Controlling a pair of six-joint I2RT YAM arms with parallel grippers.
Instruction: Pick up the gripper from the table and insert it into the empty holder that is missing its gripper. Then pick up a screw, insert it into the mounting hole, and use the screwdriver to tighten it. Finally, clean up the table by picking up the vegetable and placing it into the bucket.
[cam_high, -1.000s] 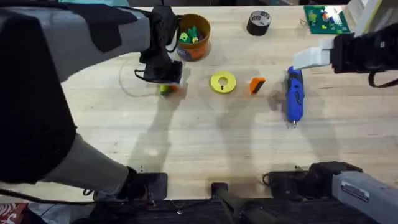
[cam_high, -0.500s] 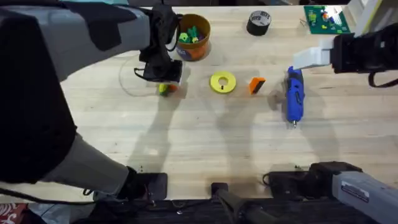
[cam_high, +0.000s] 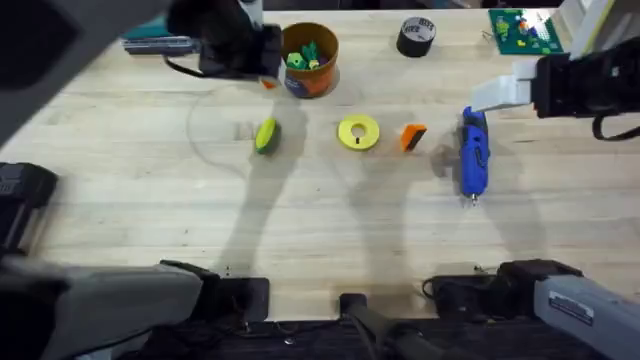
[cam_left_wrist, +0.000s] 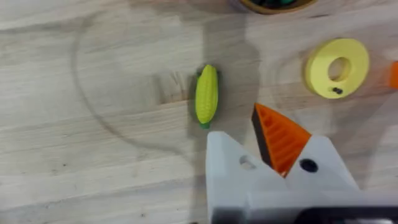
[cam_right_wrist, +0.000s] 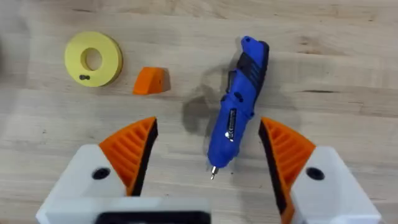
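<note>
The yellow-and-green vegetable (cam_high: 266, 135) (cam_left_wrist: 206, 95) lies on the table by itself. My left gripper (cam_high: 258, 70) (cam_left_wrist: 239, 124) is raised beside the orange-brown bucket (cam_high: 310, 58), shut and holding nothing. One of its jaw tips is a bare white holder (cam_left_wrist: 227, 162), the other carries an orange pad. The loose orange gripper (cam_high: 413, 137) (cam_right_wrist: 150, 81) rests between the yellow ring and the blue screwdriver (cam_high: 473, 153) (cam_right_wrist: 242, 106). My right gripper (cam_high: 500, 95) (cam_right_wrist: 208, 124) hovers open over the screwdriver. A dark speck on the ring may be the screw; I cannot tell.
A flat yellow ring (cam_high: 358, 133) (cam_left_wrist: 336, 67) lies mid-table. A black tape roll (cam_high: 416, 37) and a green board (cam_high: 522, 28) sit at the far edge. Green and yellow toys lie inside the bucket. The near half of the table is bare wood.
My left gripper has lifted off the vegetable and moved back toward the bucket. The vegetable stays on the table, now uncovered. The right arm has not moved.
</note>
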